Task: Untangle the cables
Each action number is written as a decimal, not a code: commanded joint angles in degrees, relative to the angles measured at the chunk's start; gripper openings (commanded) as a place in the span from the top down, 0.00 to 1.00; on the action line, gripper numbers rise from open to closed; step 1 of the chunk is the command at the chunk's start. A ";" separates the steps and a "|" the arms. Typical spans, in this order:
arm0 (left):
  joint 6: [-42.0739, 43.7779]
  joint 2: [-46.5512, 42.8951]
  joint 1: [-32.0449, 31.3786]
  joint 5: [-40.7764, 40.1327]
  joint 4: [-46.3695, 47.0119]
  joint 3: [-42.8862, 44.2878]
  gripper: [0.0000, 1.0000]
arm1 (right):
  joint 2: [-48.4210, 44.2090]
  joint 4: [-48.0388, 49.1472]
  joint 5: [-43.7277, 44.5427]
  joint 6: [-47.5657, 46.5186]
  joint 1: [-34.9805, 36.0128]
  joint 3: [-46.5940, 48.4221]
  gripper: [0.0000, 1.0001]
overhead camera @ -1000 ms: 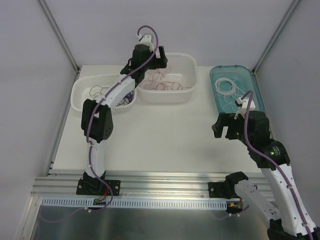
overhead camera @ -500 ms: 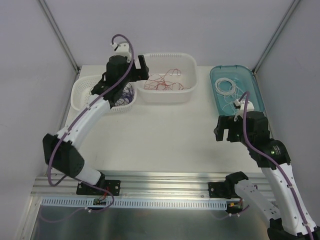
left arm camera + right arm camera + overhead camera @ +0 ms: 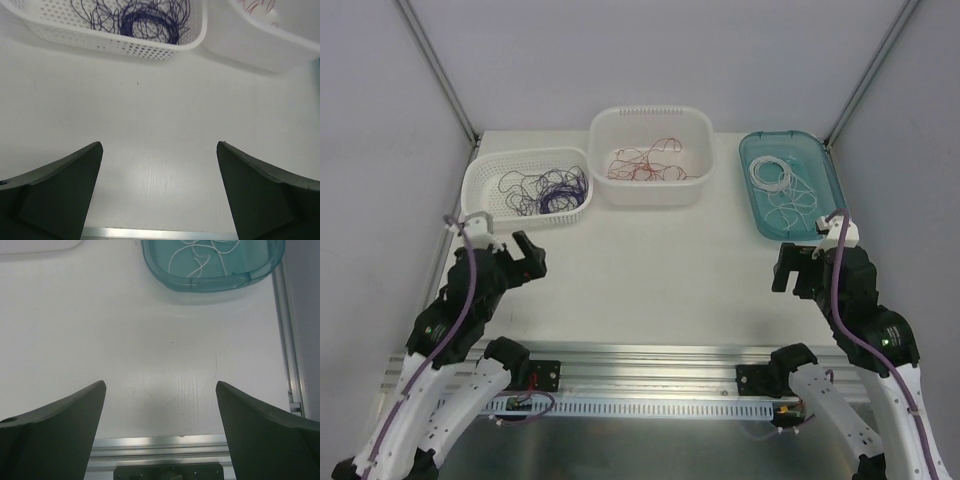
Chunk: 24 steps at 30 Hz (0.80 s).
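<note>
Top view, your cables by colour: purple cables [image 3: 545, 188] in perforated basket [image 3: 530, 218] at 10 o'clock, red cables [image 3: 642, 162] in white tub [image 3: 650, 192] at 12, white cables [image 3: 782, 185] in teal tray [image 3: 780, 135] at 2. All curly heaps, no single long axis. Round white coil at tray's far end. Left gripper [image 3: 160, 150] at 9, fingers spread, nothing between, over bare table [image 3: 650, 260]. Right gripper [image 3: 160, 387] at 3, same.
</note>
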 commanded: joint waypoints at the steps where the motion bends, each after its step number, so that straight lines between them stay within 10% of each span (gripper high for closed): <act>1: -4.54 -11.02 -0.03 -3.85 -8.60 -0.77 0.01 | -3.16 -2.20 9.38 0.80 0.05 0.25 0.03; 10: -11.57 -30.12 -0.03 -3.43 -15.46 1.24 0.01 | -14.13 -7.39 17.30 2.55 0.13 0.33 0.03; 24: -12.19 -34.18 -0.03 3.97 -22.23 5.82 0.01 | -18.63 -12.49 19.58 4.84 0.22 3.68 0.03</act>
